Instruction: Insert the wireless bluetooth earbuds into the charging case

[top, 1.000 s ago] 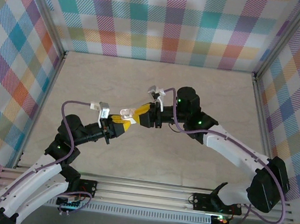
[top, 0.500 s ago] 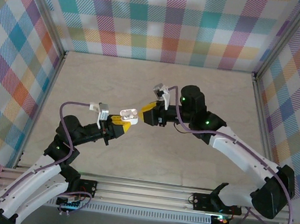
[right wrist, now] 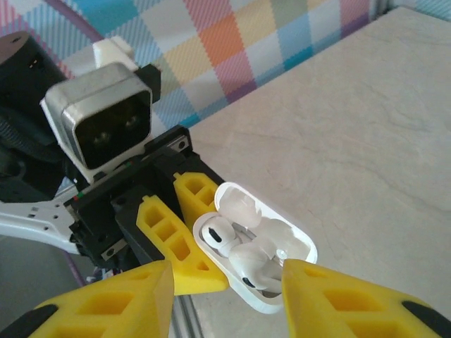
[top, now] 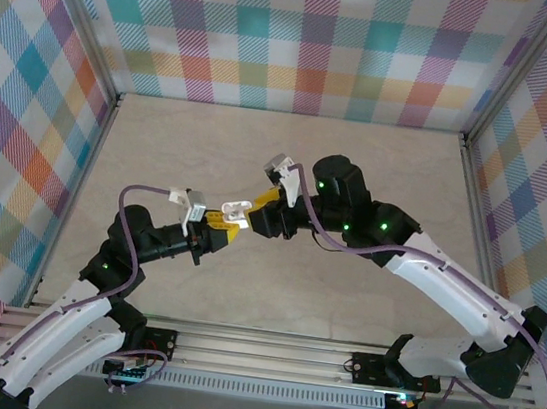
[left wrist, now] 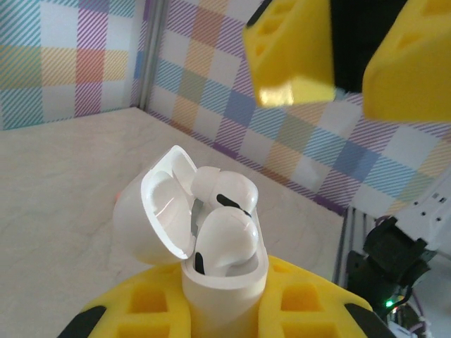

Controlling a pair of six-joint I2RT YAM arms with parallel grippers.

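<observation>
The charging case (left wrist: 225, 285) is small, white and round like a pebble. It is up in the air above the table (top: 211, 146), standing straight up. The left claw (top: 223, 220) is closed tight on the bottom half of the case, with one yellow finger (left wrist: 144, 310) pressed on each side of it. The lid (left wrist: 158, 211) of the case is flipped open and leans back from the case's top. Two white earbuds (left wrist: 225, 236) sit inside the case, one in front and one behind it, close to the lid. Their round heads poke up over the rim of the case. I cannot tell if they are pushed all the way down. The right claw (top: 256, 205) is right next to the case, on the side away from the left claw. Its two yellow fingers (left wrist: 289, 49) are part open with a gap, and there is nothing between them. From the right wrist, the case shows in that gap, and one finger covers a corner of it. I cannot tell if that finger touches the case. A little grey camera (right wrist: 106, 123) sits on the left arm, behind the case. Bright checked walls (top: 306, 37) stand far behind the case.
</observation>
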